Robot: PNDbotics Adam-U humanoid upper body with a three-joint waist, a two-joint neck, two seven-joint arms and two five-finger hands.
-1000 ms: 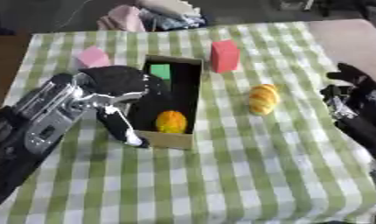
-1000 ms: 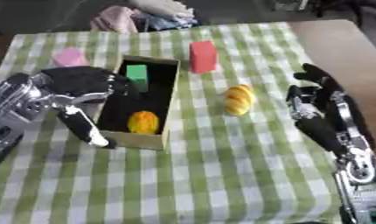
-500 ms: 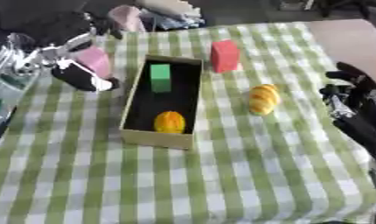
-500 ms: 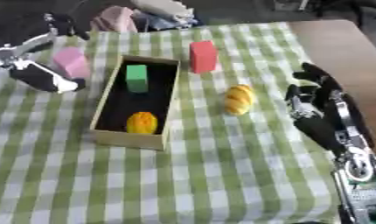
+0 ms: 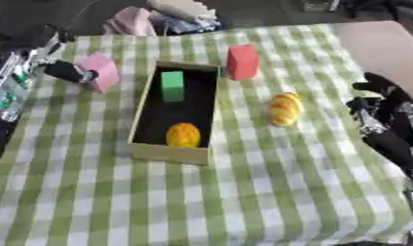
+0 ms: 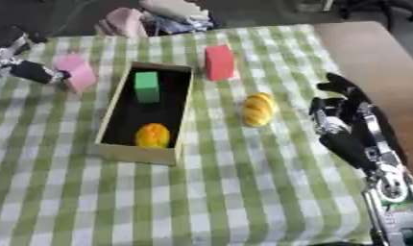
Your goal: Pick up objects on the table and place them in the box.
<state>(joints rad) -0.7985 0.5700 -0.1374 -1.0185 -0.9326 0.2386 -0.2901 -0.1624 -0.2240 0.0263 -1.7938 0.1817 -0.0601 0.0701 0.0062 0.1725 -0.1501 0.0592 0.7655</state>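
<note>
An open cardboard box stands on the checked cloth, holding a green block at its far end and an orange round fruit at its near end. A pink block lies left of the box. My left hand is at the far left, open, one dark finger touching the pink block's left side. A red block stands beyond the box's right corner. A yellow bread-like piece lies right of the box. My right hand rests open at the right edge, fingers up.
A heap of clothes lies past the table's far edge. To the right of the green-and-white cloth the bare brown table top shows. The cloth's near half holds nothing.
My left hand has left the box's near left corner and moved up and to the far left, next to the pink block. The right hand has stayed put.
</note>
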